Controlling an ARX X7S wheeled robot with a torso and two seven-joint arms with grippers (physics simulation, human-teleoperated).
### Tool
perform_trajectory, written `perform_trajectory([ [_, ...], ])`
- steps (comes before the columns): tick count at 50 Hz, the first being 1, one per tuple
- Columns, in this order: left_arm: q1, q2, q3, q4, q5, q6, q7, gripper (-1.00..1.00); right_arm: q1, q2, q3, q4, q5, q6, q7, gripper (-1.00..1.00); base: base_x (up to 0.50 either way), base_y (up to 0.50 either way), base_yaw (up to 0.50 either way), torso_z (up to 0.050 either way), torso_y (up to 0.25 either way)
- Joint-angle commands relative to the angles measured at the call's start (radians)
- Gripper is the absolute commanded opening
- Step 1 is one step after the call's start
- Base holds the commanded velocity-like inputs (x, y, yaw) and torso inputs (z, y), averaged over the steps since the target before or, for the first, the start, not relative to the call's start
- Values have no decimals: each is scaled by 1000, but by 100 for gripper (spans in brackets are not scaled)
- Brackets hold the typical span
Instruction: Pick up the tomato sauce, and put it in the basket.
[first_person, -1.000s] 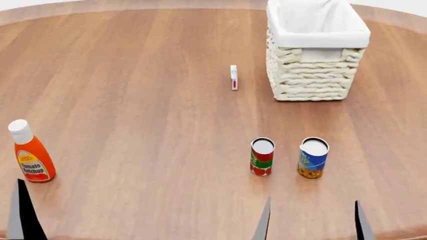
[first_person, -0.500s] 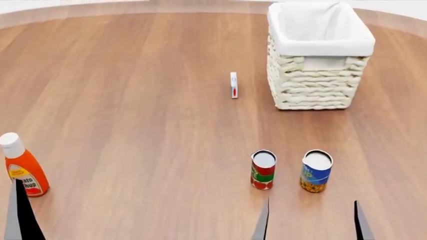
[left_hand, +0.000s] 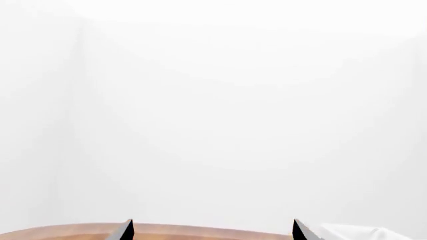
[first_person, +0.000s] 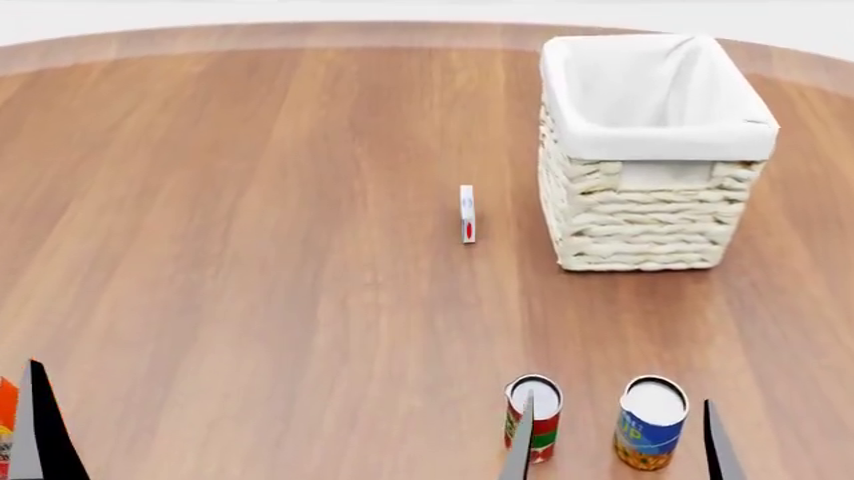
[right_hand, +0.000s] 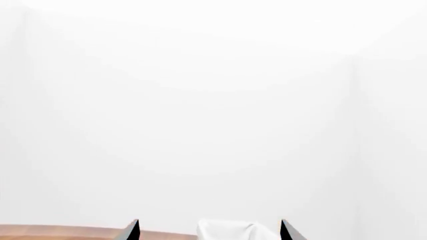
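The tomato sauce (first_person: 541, 412), a small red can with a green band and a silver-white top, stands upright on the wooden table near the front edge of the head view. One of my right fingertips (first_person: 521, 445) partly covers it. The cream wicker basket (first_person: 654, 200) with a white liner stands at the back right. Its liner also shows in the right wrist view (right_hand: 233, 231) and the left wrist view (left_hand: 353, 233). My right gripper (first_person: 621, 455) (right_hand: 210, 231) is open and empty. My left gripper (left_hand: 213, 231) is open and empty; only one of its fingers (first_person: 40, 430) shows in the head view.
A blue-and-yellow can (first_person: 650, 425) stands just right of the tomato sauce, between my right fingertips in the head view. A small white box (first_person: 467, 213) stands left of the basket. A sliver of the orange ketchup bottle (first_person: 6, 415) shows at the far left. The round table (first_person: 267, 200) fills the view.
The head view has shifted: the cans, box and basket slid down the picture, and the ketchup bottle has almost left it. My fingertips stay at the same spots in the frame.
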Motion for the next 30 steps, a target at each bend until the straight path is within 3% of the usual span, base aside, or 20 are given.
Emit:
perform_trajectory([
  [1, 3, -8, 5, 1, -1, 1, -11, 100, -2, 8, -6, -4, 3, 4, 7, 100, 324, 0, 0, 0, 0],
  [30, 14, -26, 28, 10, 24, 2, -38, 100, -8, 37, -22, -8, 35, 29, 7, 100, 322, 0, 0, 0, 0],
])
